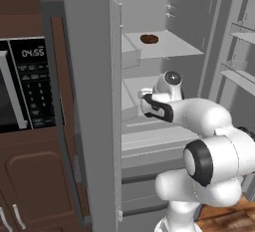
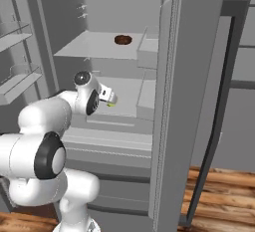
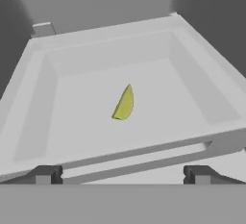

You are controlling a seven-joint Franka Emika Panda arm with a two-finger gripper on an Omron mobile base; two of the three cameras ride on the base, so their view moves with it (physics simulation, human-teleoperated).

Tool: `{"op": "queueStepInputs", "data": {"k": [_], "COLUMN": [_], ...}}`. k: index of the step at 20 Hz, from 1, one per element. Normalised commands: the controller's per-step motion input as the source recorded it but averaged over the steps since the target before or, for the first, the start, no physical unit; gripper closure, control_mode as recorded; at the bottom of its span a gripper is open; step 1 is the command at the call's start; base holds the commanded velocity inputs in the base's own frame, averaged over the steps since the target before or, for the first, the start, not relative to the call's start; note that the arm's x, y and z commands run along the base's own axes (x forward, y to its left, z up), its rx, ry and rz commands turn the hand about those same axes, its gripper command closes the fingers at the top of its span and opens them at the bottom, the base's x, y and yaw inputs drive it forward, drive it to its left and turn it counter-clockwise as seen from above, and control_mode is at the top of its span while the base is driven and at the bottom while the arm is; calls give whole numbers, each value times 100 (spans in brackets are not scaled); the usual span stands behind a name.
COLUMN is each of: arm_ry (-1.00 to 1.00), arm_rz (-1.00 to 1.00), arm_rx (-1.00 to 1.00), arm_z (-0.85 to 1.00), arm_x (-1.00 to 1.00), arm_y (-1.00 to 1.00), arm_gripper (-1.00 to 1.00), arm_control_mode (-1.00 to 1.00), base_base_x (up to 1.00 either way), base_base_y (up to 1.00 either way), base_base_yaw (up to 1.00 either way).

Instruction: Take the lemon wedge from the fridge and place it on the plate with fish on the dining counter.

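- The fridge (image 1: pixel 89 101) stood open, both doors swung out, and its white inside had two shelves that I could count.
- One lemon wedge (image 3: pixel 124 104) lay on the floor of a shallow white tray (image 3: pixel 202 98), near the middle, touching no wall of it.
- In the right base view the same wedge (image 2: pixel 110 104) was a small yellow-green spot on the lower shelf (image 2: pixel 127 99), just beside the hand of the arm (image 2: pixel 50 121).
- One dark brown oval lump (image 1: pixel 149 39) sat alone on the upper shelf (image 1: pixel 174 44).
- The gripper (image 3: pixel 122 175) had its two fingertips (image 3: pixel 44 175) wide apart, holding nothing, with the wedge between and beyond them.
- It seemed to hover a little above the tray's front edge, but I could not tell the height well.
- One black microwave (image 1: pixel 25 84) was in the brown cabinets (image 1: pixel 30 176) on the left of the fridge.
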Motion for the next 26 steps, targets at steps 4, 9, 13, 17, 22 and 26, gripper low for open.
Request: {"op": "queueStepInputs", "data": {"k": [4, 9, 13, 17, 22, 26], "arm_ry": [4, 3, 0, 0, 0, 0], "arm_rz": [0, 1, 2, 1, 0, 0], "arm_rx": [0, -1, -3, 0, 0, 0], "arm_z": [-1, -30, -55, -32, -3, -2], "arm_x": [39, 20, 11, 24, 47, 53], "arm_y": [0, 0, 0, 0, 0, 0], "arm_gripper": [-100, -100, -100, -100, -100, -100], "arm_control_mode": [-100, -100, -100, -100, -100, -100], "base_base_x": [0, 0, 0, 0, 0, 0], "base_base_y": [0, 0, 0, 0, 0, 0], "base_base_yaw": [0, 0, 0, 0, 0, 0]}}
